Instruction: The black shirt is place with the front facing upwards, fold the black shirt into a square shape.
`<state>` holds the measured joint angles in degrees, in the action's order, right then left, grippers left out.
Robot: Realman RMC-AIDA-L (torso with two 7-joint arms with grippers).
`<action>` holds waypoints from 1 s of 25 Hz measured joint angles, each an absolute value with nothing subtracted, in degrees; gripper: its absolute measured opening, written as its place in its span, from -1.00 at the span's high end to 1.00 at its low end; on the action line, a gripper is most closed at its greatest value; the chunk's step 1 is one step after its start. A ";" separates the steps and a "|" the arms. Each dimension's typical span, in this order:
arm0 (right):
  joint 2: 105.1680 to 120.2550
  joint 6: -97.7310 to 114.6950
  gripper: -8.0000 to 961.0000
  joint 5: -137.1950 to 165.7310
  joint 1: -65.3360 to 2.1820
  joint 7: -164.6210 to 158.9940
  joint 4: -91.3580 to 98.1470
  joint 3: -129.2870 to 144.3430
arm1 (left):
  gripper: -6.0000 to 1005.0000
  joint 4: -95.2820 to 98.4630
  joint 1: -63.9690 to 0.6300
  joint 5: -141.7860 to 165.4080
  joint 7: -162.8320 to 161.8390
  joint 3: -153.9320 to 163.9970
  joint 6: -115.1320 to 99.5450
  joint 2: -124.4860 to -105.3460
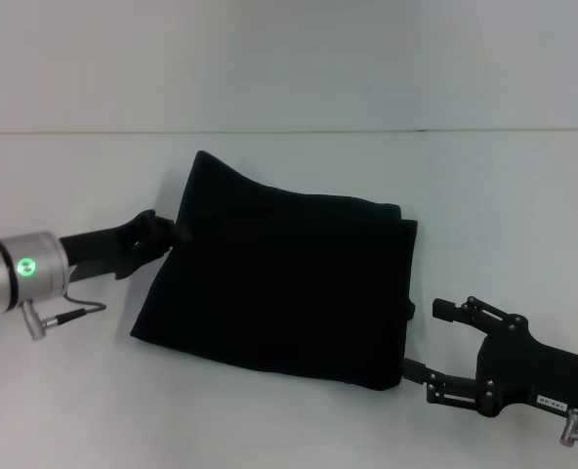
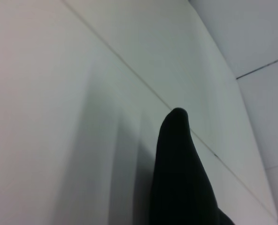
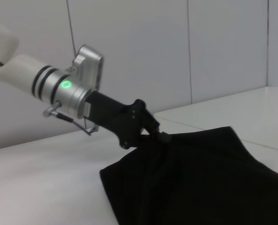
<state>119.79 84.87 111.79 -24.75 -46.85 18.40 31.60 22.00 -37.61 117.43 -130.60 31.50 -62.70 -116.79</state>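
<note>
White tabletop [image 1: 299, 420], plain and matte, meeting a pale wall along its far edge. Lying directly on it near the middle, a black shirt [image 1: 289, 283], folded into a rough rectangle, plain side up, far left corner lifted slightly.

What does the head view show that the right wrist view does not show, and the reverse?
Only the head view shows the right gripper, jaws open, just beside the near right corner of the black shirt and not holding it. It also shows the whole folded outline lying on the white table.

Only the right wrist view shows the wall panels behind the table.

Both show the left gripper shut on the shirt's left edge, and the plain black cloth.
</note>
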 joint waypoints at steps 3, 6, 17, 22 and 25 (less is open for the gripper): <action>119.79 84.84 -0.96 111.79 -24.84 -46.79 18.38 31.26 | 0.89 21.11 -35.73 115.63 -130.58 30.13 -64.03 -117.10; 119.79 84.89 -0.96 111.80 -24.87 -46.75 18.46 31.19 | 0.88 19.10 -34.40 113.61 -130.21 29.46 -64.73 -117.19; 119.79 85.00 -0.96 111.75 -24.96 -46.46 18.39 31.20 | 0.86 19.05 -33.95 113.85 -128.89 31.57 -67.51 -117.31; 119.84 85.01 -0.96 111.71 -24.90 -46.44 18.37 31.12 | 0.85 21.90 -32.30 112.45 -115.62 29.75 -75.49 -117.74; 119.86 85.00 -0.96 111.57 -24.91 -46.43 18.37 30.84 | 0.84 24.63 -31.07 112.26 -108.68 29.77 -79.31 -117.50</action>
<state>119.86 85.00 111.57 -24.91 -46.43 18.37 30.84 24.63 -31.07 112.26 -108.68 29.77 -79.31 -117.50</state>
